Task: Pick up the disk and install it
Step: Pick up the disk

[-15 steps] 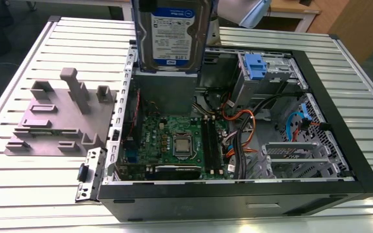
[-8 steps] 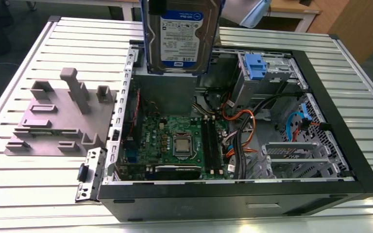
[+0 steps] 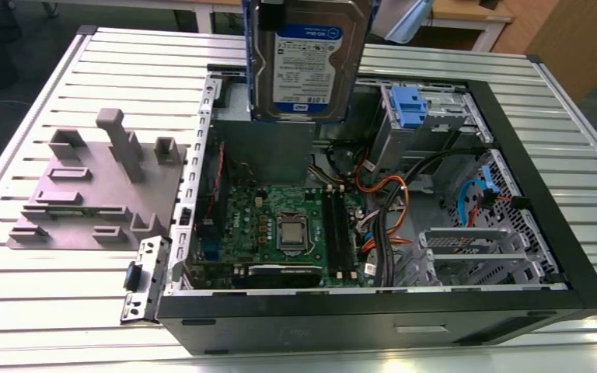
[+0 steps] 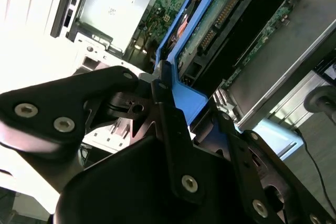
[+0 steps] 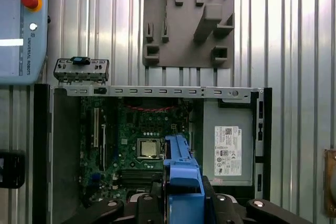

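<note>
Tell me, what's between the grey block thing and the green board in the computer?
Between the grey block and the green board lie a strip of bare table and the case's metal wall, in the first wrist view.

disk: silver drive, white-and-blue label, blue plastic carrier framing the edges. Hanging upright, long axis vertical, label face showing in the exterior view. Clear above the open PC case, touching none of it, over the case's far side in that view. Second wrist view: disk underside, green circuit board and connector row. First wrist view: disk edge-on, blue carrier end, above the case's motherboard area.
</note>
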